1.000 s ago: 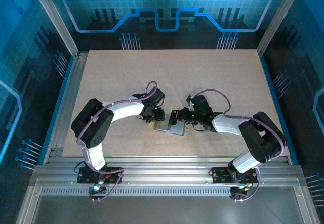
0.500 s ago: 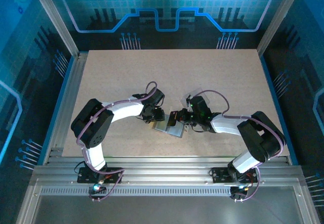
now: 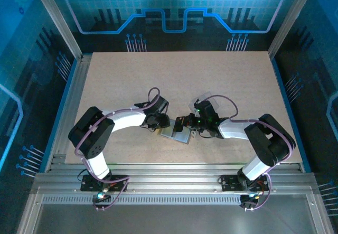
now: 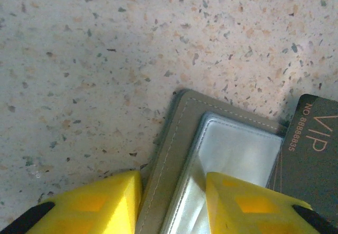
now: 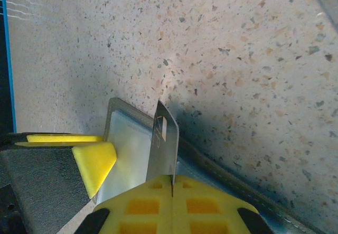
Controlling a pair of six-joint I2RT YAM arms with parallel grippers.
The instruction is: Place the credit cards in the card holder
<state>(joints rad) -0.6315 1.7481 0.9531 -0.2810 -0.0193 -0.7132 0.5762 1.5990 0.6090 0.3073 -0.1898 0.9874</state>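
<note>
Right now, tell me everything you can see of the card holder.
The card holder is a flat grey-green case with a stitched border and a clear, shiny plastic pocket inside. It lies open on the speckled table, between the two arms. The left gripper straddles one edge, one yellow finger over the pocket, the other outside the border. The black VIP card, pinched in the right gripper, stands on edge over its other side.

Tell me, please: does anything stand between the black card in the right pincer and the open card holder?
Nothing visible does. The right pincer holds the black card edge-on, right over the clear pocket of the card holder. The left pincer straddles the holder's edge to one side, seemingly off the card's path.
</note>
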